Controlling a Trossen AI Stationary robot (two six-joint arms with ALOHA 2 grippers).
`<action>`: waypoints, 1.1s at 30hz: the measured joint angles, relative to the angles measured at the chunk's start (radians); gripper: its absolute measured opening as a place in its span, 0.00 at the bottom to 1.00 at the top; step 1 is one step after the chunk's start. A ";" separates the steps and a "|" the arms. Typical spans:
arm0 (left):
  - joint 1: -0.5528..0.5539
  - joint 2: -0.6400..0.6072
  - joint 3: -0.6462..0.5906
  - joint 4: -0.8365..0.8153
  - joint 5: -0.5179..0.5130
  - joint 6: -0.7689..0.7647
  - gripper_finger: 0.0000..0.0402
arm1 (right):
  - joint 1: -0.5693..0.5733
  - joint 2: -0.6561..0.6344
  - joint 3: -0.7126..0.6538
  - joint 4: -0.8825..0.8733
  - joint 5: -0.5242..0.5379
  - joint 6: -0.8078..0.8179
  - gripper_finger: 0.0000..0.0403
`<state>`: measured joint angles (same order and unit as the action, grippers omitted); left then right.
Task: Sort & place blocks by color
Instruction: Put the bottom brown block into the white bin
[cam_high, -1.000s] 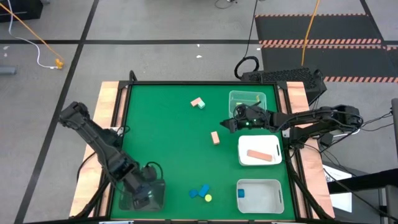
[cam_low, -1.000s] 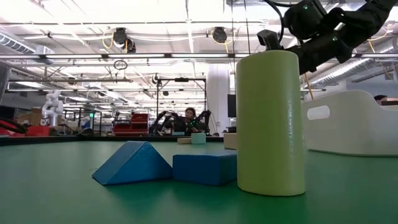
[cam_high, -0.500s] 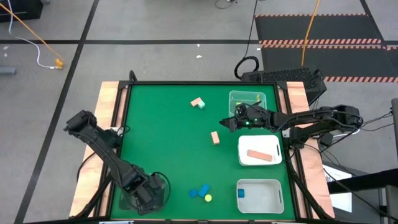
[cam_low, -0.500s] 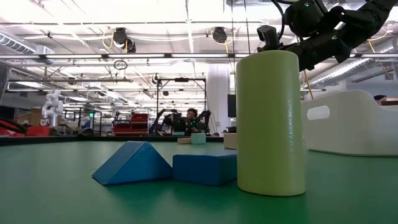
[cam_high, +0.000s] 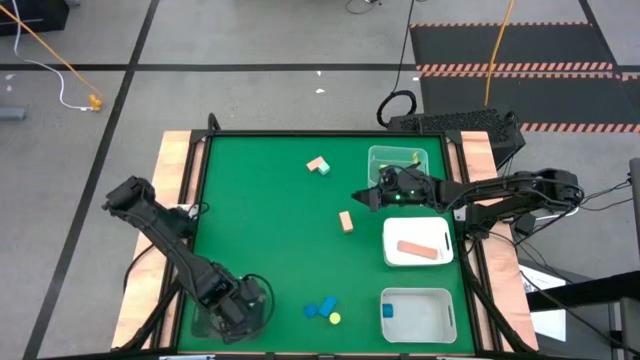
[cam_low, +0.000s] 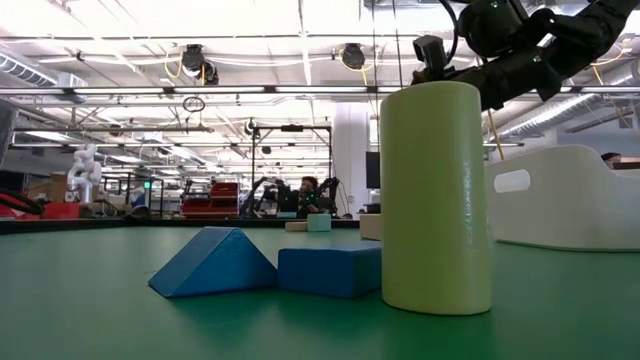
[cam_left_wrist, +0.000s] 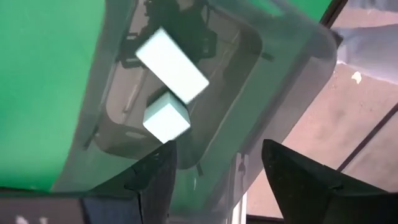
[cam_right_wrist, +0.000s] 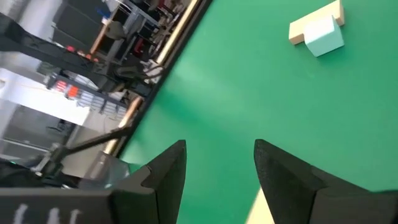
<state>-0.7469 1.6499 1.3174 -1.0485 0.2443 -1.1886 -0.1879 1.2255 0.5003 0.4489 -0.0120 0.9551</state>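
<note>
Green table (cam_high: 270, 240) mostly bare mid-field. Left gripper (cam_left_wrist: 214, 165), fingers spread wide and empty, over clear corner tray (cam_left_wrist: 280, 81) holding two mint blocks (cam_left_wrist: 168, 71). Right gripper (cam_right_wrist: 217, 165), spread and empty, beside far-right tray (cam_high: 400, 158). Blue blocks (cam_high: 320, 308) and yellow cylinder (cam_high: 334, 319) near front edge.

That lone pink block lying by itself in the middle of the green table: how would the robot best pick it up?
Probably from straight above, fingers closing across its two long sides. The pink block lies flat as a short bar, with bare table all round it, so nothing blocks the fingers. The right gripper hovers nearest, fingers open.
</note>
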 joint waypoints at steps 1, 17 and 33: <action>0.007 -0.006 0.000 0.000 -0.001 0.011 0.59 | 0.000 0.000 0.000 0.010 -0.009 0.016 0.45; 0.166 -0.214 0.001 -0.200 -0.253 0.087 0.60 | 0.091 0.000 0.234 -0.497 0.162 -0.177 0.45; 0.437 -0.303 0.001 -0.260 -0.427 0.361 0.60 | 0.192 0.259 0.383 -0.567 0.193 -0.103 0.45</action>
<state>-0.3097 1.3464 1.3182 -1.3083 -0.1831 -0.8277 0.0042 1.4846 0.8835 -0.1180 0.1806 0.8517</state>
